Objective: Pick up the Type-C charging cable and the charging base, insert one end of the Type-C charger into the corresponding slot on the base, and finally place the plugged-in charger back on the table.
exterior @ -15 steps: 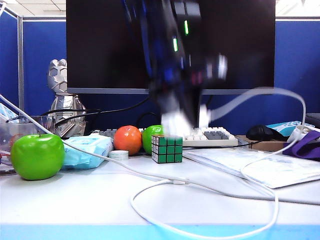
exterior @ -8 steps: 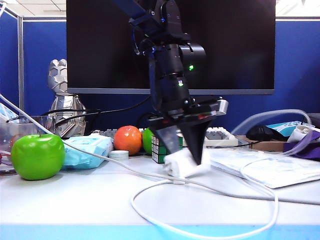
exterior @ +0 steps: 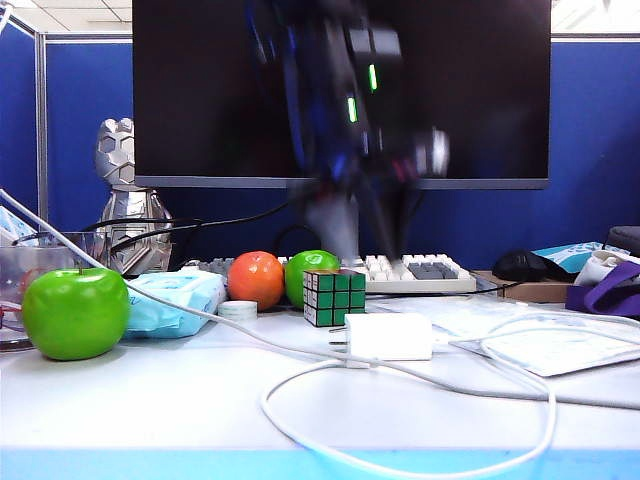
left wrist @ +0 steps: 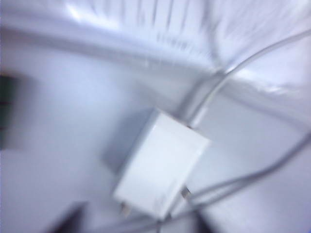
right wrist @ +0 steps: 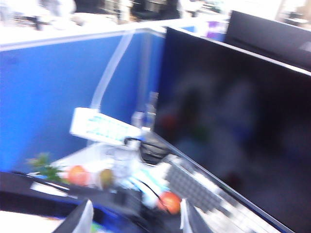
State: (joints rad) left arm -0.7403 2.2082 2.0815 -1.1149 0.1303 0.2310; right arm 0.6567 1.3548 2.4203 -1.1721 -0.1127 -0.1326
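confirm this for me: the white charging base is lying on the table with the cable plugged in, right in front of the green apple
Not quite. The exterior view shows the charging base lying on the table in front of the Rubik's cube, not the green apple, which sits far to its left. The cable does appear plugged in, per the left wrist view.

Office cubicle. A white desk (exterior: 150, 400) stands against blue partition panels (exterior: 85, 130), with a large dark monitor (exterior: 200, 90) and a keyboard (exterior: 420, 272) behind it. A mouse (exterior: 520, 264), a tissue pack (exterior: 172, 300), a Rubik's cube (exterior: 333, 297), fruit models and a silver figurine (exterior: 125, 195) clutter the desktop, as at a personal workstation.
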